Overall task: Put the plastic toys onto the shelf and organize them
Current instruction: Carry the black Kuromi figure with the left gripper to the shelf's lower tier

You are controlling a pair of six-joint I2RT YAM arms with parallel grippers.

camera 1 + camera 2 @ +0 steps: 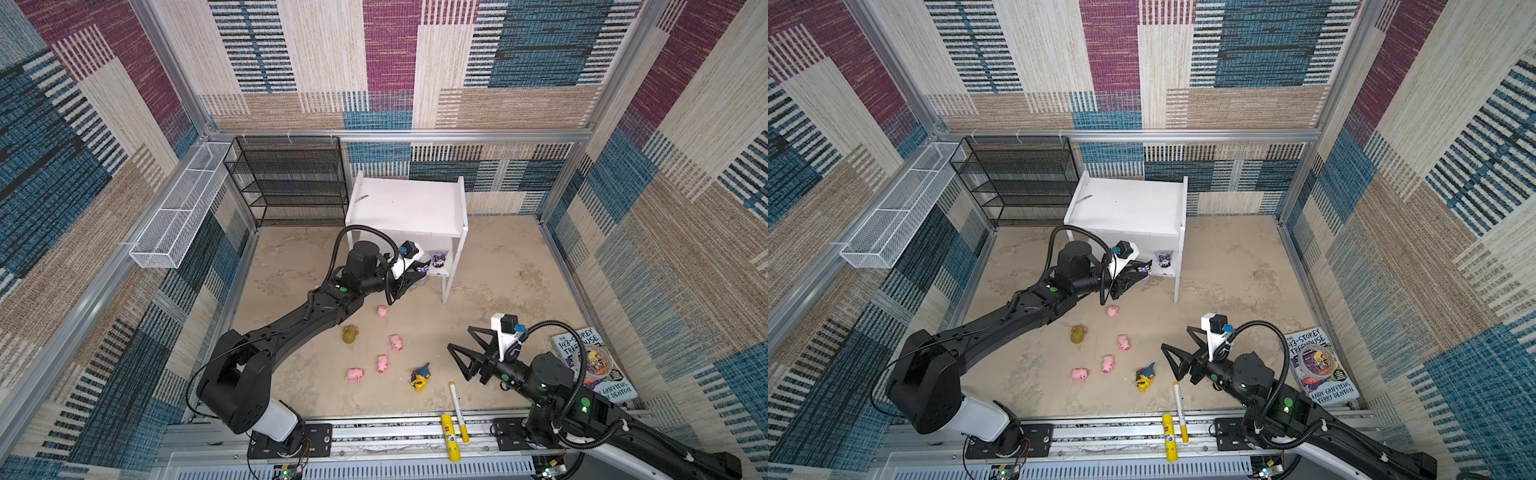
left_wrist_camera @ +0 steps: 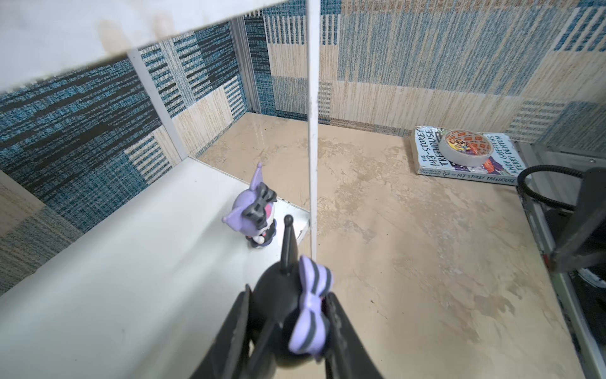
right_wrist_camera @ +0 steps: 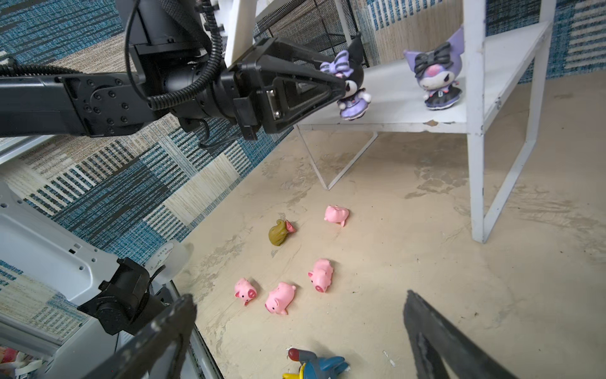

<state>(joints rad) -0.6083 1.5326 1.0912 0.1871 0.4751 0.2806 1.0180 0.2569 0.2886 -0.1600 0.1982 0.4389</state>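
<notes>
The white shelf (image 1: pixel 409 208) has one big-eared figure (image 3: pixel 436 78) upright on its lower board, beside a front leg. My left tool (image 3: pixel 341 87) is clamped on its twin (image 3: pixel 352 82) at that board's front edge. My right tool (image 1: pixel 459 337) hangs wide, holding nothing, well in front of the shelf. Four pink pigs (image 1: pixel 396 343), an olive-green toy (image 1: pixel 350 334) and a blue-hooded yellow figure (image 1: pixel 420 376) lie on the table (image 1: pixel 498 270) before the shelf.
</notes>
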